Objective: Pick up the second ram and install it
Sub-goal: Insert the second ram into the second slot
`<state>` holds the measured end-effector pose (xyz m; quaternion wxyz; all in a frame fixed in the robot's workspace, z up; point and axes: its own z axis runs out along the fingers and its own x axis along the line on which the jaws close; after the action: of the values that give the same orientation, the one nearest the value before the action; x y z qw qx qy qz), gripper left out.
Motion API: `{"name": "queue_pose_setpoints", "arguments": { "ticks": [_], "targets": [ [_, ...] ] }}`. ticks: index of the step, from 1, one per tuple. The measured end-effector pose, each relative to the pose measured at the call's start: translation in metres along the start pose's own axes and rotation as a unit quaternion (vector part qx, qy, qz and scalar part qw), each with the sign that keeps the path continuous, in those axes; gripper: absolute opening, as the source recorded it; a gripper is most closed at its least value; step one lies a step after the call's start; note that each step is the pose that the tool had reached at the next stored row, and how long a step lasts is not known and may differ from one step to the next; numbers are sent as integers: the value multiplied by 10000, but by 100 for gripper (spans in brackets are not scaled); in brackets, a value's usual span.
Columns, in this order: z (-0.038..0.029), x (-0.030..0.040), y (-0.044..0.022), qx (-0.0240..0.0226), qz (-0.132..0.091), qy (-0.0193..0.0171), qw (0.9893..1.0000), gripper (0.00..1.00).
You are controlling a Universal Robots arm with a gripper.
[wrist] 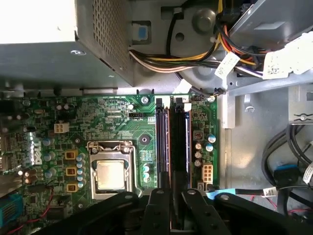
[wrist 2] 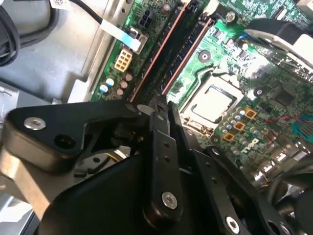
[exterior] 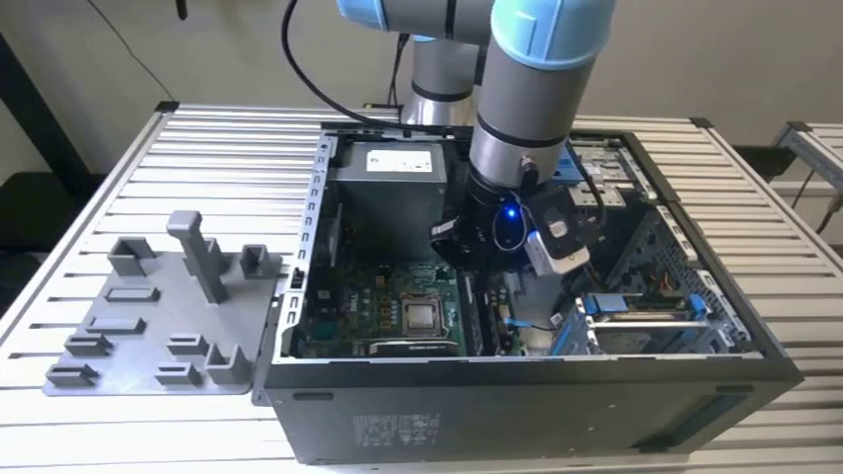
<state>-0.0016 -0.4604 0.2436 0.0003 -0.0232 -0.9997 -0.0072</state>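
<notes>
From my remote station, going across the exterior view from its left: a grey plastic parts fixture (exterior: 158, 316) lies on the slatted metal table (exterior: 211, 138), with upright posts and small blocks on it. Just beside it, toward the exterior view's right, stands the open computer case (exterior: 527, 395). Inside I see the power supply (exterior: 389, 173) at the back wall, the green motherboard (exterior: 375, 306) on the floor, and the CPU socket (exterior: 423, 316) on it.

The arm (exterior: 527, 89) reaches down into the case, wrist low over the board.

In the first wrist view, the gripper (wrist: 171, 208) hangs directly over the RAM slots (wrist: 163, 142), with a RAM module (wrist: 179, 147) standing in the slot line, running up between the fingers (wrist: 157, 210). The fingers stand narrow, close on either side of the module; I cannot tell whether they actually grip it. The second wrist view shows the same slots (wrist 2: 168, 54) beside the socket (wrist 2: 212, 100).
</notes>
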Motion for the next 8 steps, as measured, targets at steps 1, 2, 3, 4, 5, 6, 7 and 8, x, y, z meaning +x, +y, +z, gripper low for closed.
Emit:
{"name": "queue_pose_setpoints", "arguments": {
  "ticks": [1, 2, 3, 4, 5, 6, 7, 8],
  "targets": [
    [0, 0, -1, 0, 0, 0, 10000, 14],
    [-1, 0, -1, 1, 0, 0, 10000, 11],
    [0, 0, -1, 0, 0, 0, 10000, 11],
    [-1, 0, -2, 1, 0, 0, 10000, 11],
    [-1, 0, -2, 1, 0, 0, 10000, 11],
    [0, 0, -3, 1, 0, 0, 10000, 11],
    [-1, 0, -3, 1, 0, 0, 10000, 11],
    [0, 0, -3, 0, 0, 0, 10000, 11]
  ]
}}
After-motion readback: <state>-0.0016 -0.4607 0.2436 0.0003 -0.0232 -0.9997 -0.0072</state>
